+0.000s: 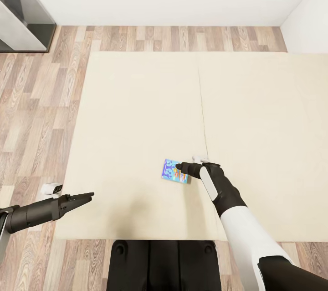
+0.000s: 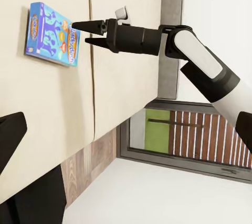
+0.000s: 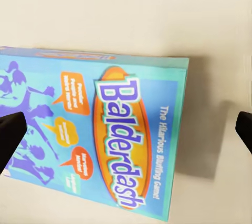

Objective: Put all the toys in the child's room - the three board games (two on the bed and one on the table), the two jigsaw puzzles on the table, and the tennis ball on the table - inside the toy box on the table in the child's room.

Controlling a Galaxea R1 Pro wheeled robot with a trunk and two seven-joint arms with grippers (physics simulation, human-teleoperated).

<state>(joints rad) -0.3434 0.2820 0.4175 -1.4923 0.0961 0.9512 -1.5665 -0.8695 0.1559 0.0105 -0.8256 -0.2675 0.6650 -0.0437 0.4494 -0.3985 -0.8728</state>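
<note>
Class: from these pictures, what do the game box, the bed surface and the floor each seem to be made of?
Game box: likely printed cardboard, slightly glossy, with crisp edges and colour print. Bed: matte cream fabric, judging by its centre seam, though it looks very flat. Floor: wood-look planks with visible grain, possibly laminate.

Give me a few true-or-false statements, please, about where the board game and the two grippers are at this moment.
1. The board game lies flat on the cream bed. True.
2. The right gripper is shut on the game box. False: its fingers are spread apart over the box and nothing is gripped.
3. The box carries the name Balderdash. True, as the right wrist view shows.
4. The left gripper is touching the game. False: it hangs near the bed's edge, well apart from the box.
5. A second board game lies beside the first one. False: just one box lies on the bed here.
</note>
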